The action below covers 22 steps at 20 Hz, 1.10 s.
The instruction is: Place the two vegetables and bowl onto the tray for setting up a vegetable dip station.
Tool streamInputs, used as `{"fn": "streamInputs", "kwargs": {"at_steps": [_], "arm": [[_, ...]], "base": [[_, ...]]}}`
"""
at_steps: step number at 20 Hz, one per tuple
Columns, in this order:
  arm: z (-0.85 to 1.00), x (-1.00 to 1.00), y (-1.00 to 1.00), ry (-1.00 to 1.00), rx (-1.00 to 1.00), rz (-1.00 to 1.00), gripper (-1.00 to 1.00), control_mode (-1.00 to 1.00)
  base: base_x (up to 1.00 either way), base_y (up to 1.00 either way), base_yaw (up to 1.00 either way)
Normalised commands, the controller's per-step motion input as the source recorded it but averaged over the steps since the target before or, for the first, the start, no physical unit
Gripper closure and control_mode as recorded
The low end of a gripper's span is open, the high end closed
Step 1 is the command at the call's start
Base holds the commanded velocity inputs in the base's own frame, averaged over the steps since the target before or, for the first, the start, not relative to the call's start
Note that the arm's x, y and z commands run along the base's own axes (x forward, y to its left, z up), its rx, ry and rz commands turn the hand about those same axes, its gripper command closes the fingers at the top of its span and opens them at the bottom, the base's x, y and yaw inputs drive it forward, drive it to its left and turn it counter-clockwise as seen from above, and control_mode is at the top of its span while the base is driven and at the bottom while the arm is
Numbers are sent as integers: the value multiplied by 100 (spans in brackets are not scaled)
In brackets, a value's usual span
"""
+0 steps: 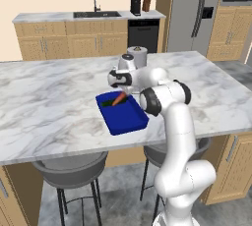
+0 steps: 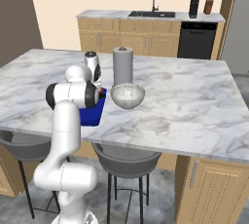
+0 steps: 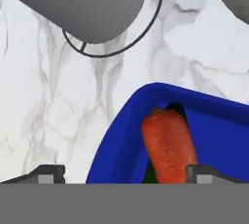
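The gripper (image 3: 121,172) hung just above one corner of the tray (image 3: 121,140), its two dark finger tips (image 3: 44,172) standing wide apart and clasping nothing. The carrot (image 3: 168,147) lay in the tray below the jaws, one end pointing to the rim, apparently resting on the cucumber (image 1: 109,103), of which only dark green slivers showed beneath it in the hand view.

Both vegetables were thus already on the tray, and the bowl (image 2: 128,95) was judged to be the piece left to move. It stood upright on the counter (image 1: 49,102), just beside the tray and in front of the paper towel roll (image 2: 123,65). Being deep and round, it would probably be rigid, smooth and somewhat slippery, heavier than either vegetable and liable to chip if dropped. Its body looked too wide for the jaws, so a pinch over the rim, one finger inside and one outside, seemed the soundest hold.

The counter was a broad marble-patterned island, flat and hard, with stools (image 1: 71,168) tucked under its near edge. Beyond it ran wooden cabinets with a sink (image 1: 96,14), a dark dishwasher (image 1: 143,34) and a steel refrigerator (image 1: 192,11).
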Motion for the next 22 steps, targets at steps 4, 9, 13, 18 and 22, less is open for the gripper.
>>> {"fn": "streamInputs", "kwargs": {"at_steps": [4,9,13,18,22], "arm": [[41,0,0,0,0,0,-100,-100],[52,0,-6,0,0,0,-100,-100],[48,-1,-10,2,0,0,-100,-100],[38,-14,-14,4,-5,0,-100,-100],[29,-31,-19,6,-8,0,-100,-100]], "base": [[0,0,0],[0,0,0],[0,0,0],[0,0,0],[0,0,0]]}}
